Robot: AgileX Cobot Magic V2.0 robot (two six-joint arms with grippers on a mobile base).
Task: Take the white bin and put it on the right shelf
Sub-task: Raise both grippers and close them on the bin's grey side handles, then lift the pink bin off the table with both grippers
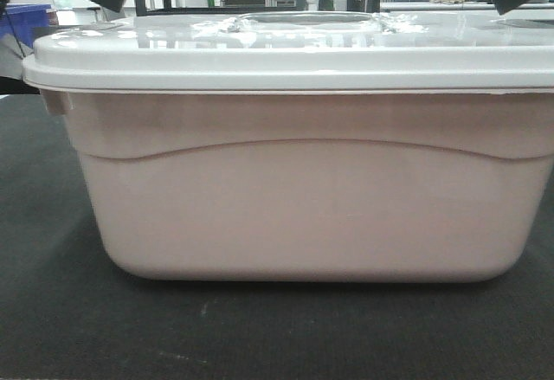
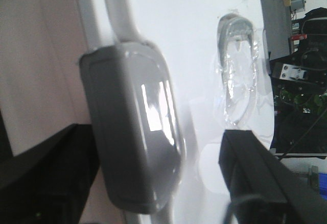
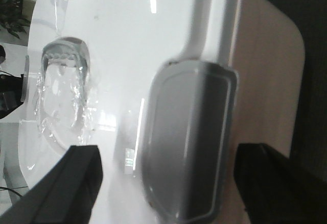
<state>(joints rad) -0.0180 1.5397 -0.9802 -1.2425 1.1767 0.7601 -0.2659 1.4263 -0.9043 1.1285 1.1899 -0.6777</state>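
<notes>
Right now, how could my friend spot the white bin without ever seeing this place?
Find the dark tabletop: the white bin is the big tub filling its middle. Pale pinkish walls and a glossy white lid with a moulded handle set it apart from the smaller blue crate behind.
</notes>
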